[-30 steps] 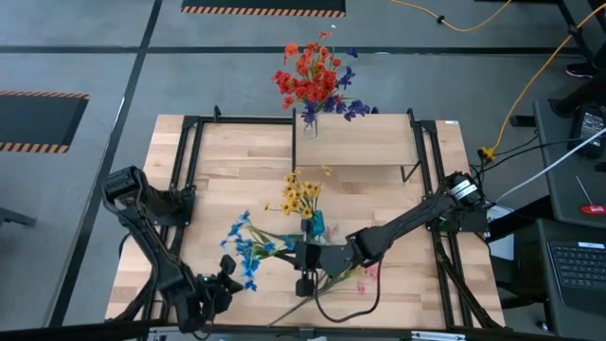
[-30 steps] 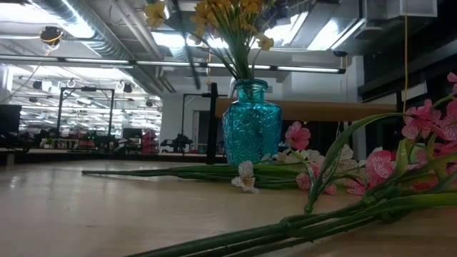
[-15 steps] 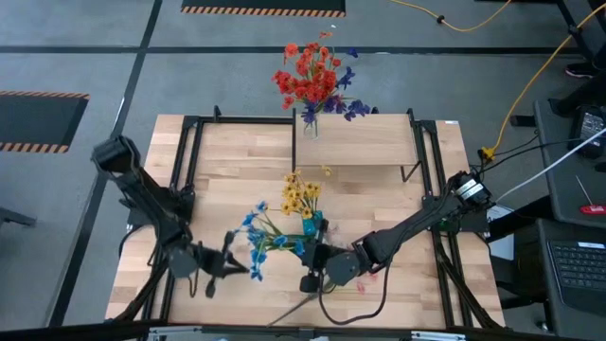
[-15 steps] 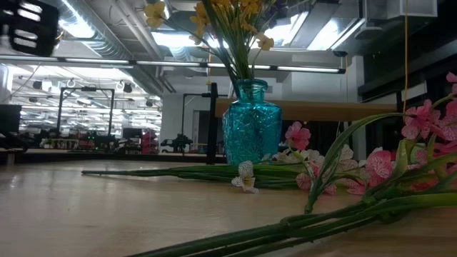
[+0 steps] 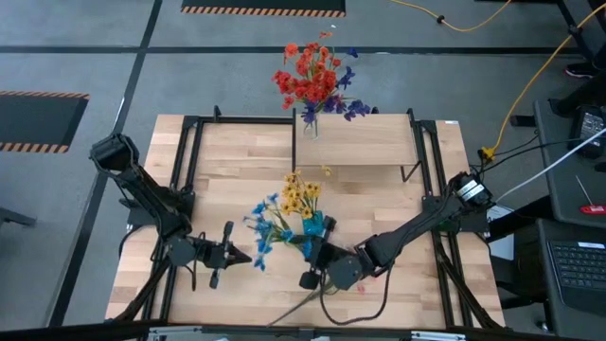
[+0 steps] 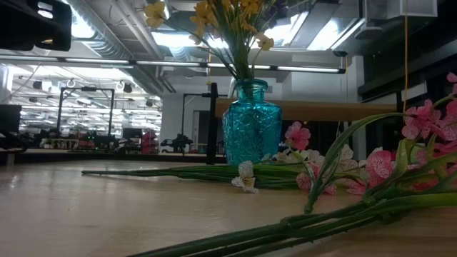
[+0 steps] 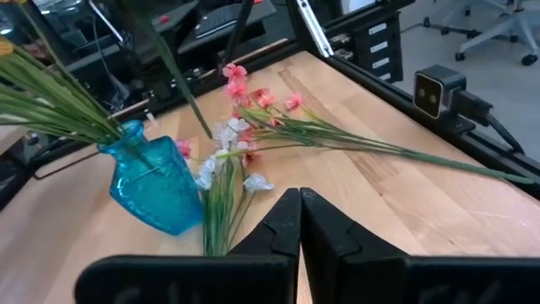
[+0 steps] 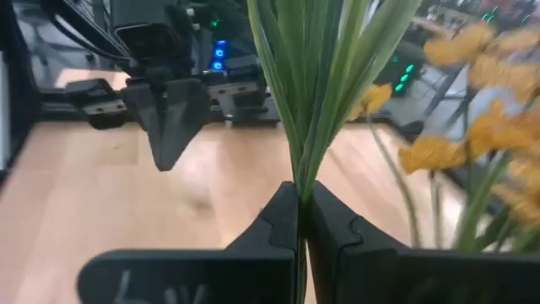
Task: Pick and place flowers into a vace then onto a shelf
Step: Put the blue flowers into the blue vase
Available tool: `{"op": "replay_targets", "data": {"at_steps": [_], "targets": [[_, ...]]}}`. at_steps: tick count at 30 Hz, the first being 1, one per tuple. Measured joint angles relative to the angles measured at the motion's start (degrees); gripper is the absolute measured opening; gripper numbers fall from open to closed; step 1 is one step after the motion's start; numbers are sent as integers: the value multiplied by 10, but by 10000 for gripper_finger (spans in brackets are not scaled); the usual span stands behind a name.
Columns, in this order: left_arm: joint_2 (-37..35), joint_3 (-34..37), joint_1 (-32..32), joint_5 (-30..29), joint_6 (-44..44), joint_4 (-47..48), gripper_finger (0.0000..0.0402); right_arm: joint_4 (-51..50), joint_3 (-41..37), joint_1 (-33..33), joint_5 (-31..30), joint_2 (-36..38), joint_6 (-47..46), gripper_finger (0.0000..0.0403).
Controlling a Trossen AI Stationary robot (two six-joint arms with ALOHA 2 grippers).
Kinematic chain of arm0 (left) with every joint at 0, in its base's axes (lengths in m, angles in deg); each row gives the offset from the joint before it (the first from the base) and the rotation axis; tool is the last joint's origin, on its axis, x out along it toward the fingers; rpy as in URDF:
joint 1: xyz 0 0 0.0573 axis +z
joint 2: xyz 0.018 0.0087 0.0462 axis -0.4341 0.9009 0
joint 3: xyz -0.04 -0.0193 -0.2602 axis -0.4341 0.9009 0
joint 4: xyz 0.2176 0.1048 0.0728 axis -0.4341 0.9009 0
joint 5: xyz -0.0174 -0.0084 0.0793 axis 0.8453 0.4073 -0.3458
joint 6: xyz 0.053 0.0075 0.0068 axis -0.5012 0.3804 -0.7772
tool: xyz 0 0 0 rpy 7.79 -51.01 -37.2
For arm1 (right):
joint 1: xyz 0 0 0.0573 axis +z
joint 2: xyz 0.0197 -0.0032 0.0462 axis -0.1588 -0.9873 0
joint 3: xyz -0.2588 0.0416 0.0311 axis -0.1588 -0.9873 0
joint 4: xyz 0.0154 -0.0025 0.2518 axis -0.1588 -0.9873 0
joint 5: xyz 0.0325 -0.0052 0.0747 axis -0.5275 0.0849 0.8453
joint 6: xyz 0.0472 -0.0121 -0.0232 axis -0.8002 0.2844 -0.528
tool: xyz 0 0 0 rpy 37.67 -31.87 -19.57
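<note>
My right gripper (image 5: pixel 305 250) is shut on a bunch of blue flowers (image 5: pixel 265 224), just near-side of the blue glass vase (image 5: pixel 313 227) that holds yellow flowers (image 5: pixel 299 196). My left gripper (image 5: pixel 248 256) is shut and empty, pointing toward the table's right, left of the bunch. Pink and white flowers (image 7: pixel 253 95) lie flat on the tabletop near the vase. On the shelf (image 5: pixel 369 142) stands a clear vase with red, orange and purple flowers (image 5: pixel 311 78). My right gripper pinches the blue flowers' green stalks (image 8: pixel 301 173), several together, between its two fingers. The fingers come nearly level from the table's right and lie across the stalks. The bunch slants up and toward the left, its blooms above the table. My left gripper's tip is close to a low blue bloom (image 5: pixel 260 262); I cannot tell whether it touches it.
Long green stalks (image 6: pixel 285 228) lie across the table's near part, with pink blooms (image 6: pixel 421 121) at the right. Black frame rails (image 5: pixel 189 152) run along both table sides. Bare wood (image 5: pixel 237 170) lies at the far left.
My left gripper has swung from the table's near edge toward the far side and right, up to the blue bunch, turning to point rightward. The blue flowers have swung up and toward the vase, blooms now higher and closer to the yellow ones.
</note>
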Motion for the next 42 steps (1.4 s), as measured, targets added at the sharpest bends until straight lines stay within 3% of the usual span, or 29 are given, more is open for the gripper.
{"op": "replay_targets", "data": {"at_steps": [4,14,22,36,42], "targets": [[0,0,0,3,0,1,2,73,-44,-6,60,1,0,6],[0,0,-2,3,14,3,2,377,-225,10,82,99,144,6],[0,0,2,-25,14,1,2,576,-329,-16,80,119,249,6],[0,0,67,-25,19,1,3,582,-333,-36,78,127,291,6],[0,0,91,6,19,1,1,590,-333,-25,88,127,293,6]]}}
